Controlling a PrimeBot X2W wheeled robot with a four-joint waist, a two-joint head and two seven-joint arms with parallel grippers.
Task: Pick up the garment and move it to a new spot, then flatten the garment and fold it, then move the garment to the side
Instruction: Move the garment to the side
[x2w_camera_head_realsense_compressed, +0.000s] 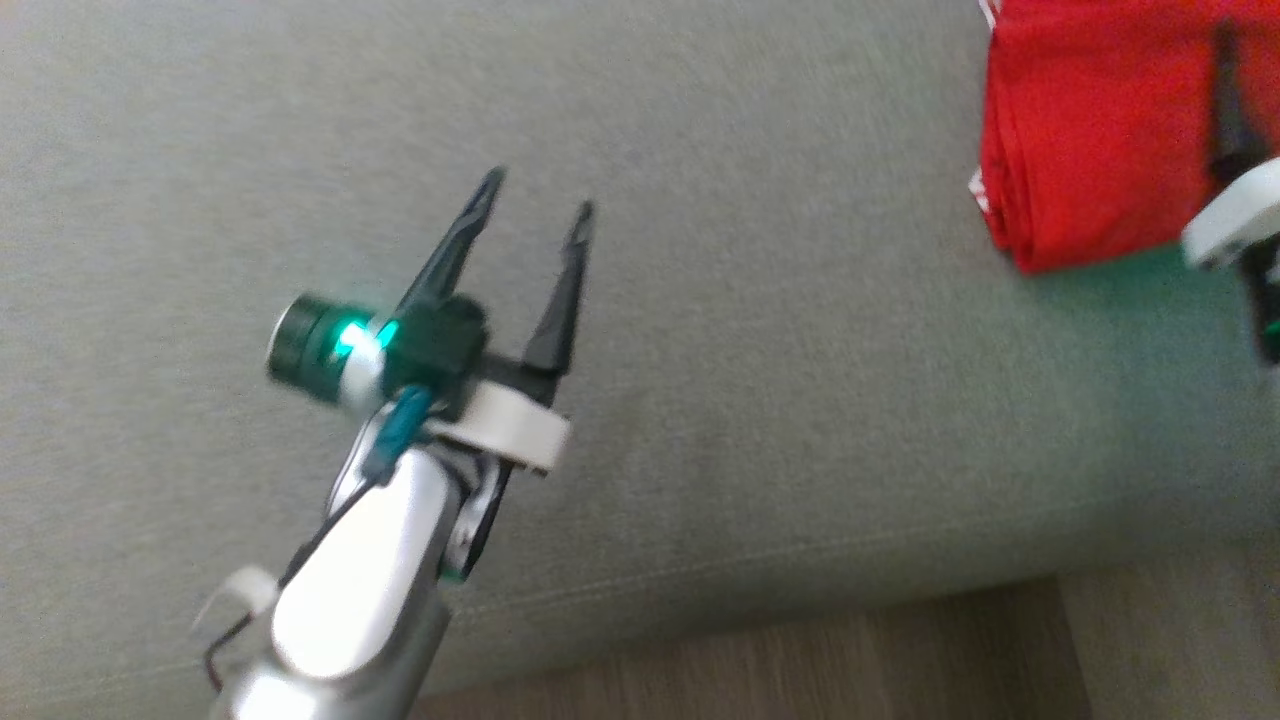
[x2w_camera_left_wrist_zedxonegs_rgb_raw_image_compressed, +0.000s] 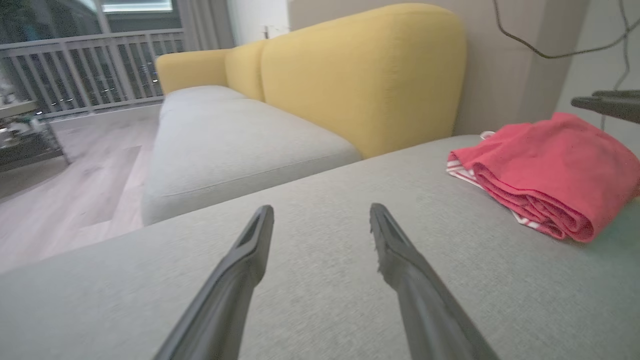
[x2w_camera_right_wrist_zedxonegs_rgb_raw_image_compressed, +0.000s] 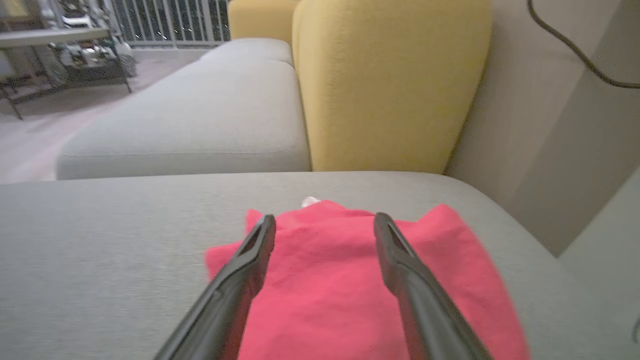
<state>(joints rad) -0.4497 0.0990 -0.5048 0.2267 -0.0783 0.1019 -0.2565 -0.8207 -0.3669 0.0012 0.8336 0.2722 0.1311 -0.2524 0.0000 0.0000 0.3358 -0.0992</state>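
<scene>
Sitting folded on the grey sofa cushion (x2w_camera_head_realsense_compressed: 700, 350), the red garment (x2w_camera_head_realsense_compressed: 1090, 130) is over at the right end, near the yellow backrest (x2w_camera_left_wrist_zedxonegs_rgb_raw_image_compressed: 360, 75). Right gripper (x2w_camera_right_wrist_zedxonegs_rgb_raw_image_compressed: 325, 225) hangs over it, fingers spread wide, pinching nothing. Left gripper (x2w_camera_head_realsense_compressed: 537, 195) is spread too, over bare cushion, well apart from the garment.

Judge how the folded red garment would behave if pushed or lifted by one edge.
The red garment is probably floppy: its soft stacked layers curl at the fold, so lifting one edge would likely unfold it. Pushed across the woven grey cushion, it would probably bunch, not slide.
</scene>
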